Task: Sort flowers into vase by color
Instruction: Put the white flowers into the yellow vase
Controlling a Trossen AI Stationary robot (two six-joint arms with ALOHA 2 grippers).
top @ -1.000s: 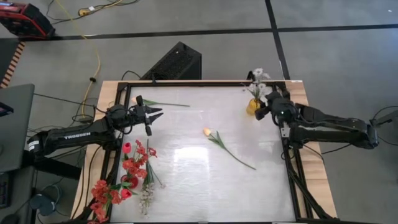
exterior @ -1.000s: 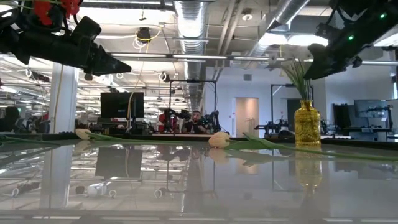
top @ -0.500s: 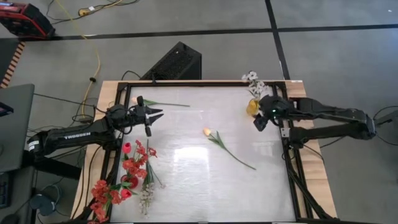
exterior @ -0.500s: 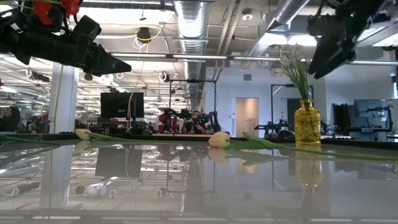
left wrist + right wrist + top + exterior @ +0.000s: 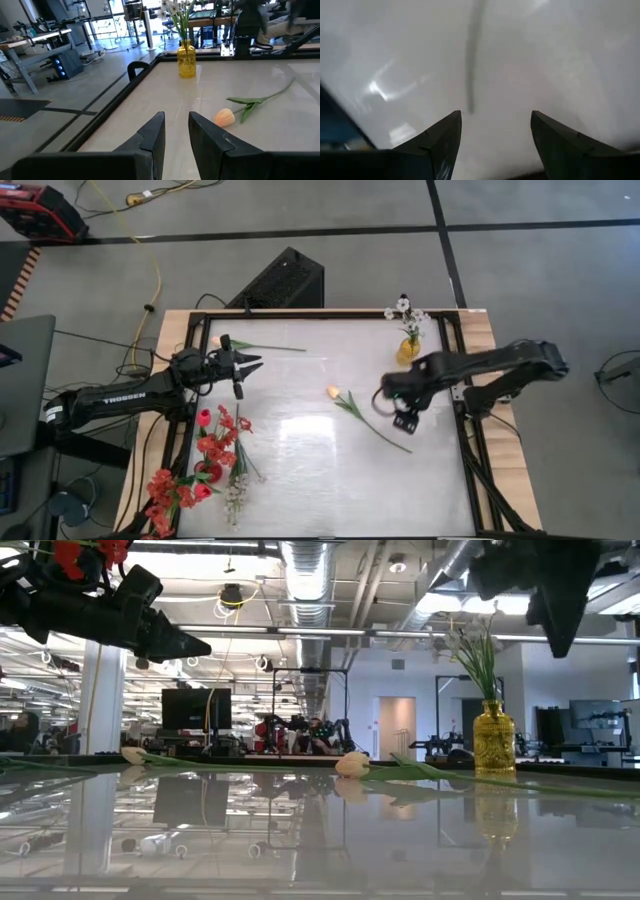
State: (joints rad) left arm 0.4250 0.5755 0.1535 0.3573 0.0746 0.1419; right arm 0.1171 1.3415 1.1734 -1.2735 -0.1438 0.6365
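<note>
The white table (image 5: 300,480) is spreading beneath two dark arms, with the right gripper (image 5: 398,412) hanging over its middle, fingers spread wide and empty, the wrist view looking straight down between them at a thin blurred stem. Just beside that gripper, toward the table's centre, a peach-yellow tulip (image 5: 333,392) is lying flat, its green stem (image 5: 378,430) running out under the gripper's reach. Behind the gripper, near the far edge, a yellow glass vase (image 5: 407,349) is already holding a spray of white blossoms (image 5: 404,309). The left gripper (image 5: 250,364) is waiting over the table's left side, fingers parted narrowly and holding nothing, with a second stem (image 5: 265,347) lying just beyond it and a cluster of red flowers (image 5: 212,443) heaped nearer the front edge. The tulip is likely light and limp, its head easily crushed, so the mid-stem looks the safest place to pinch; a thin wiry stem may slip or pivot between the fingers.
</note>
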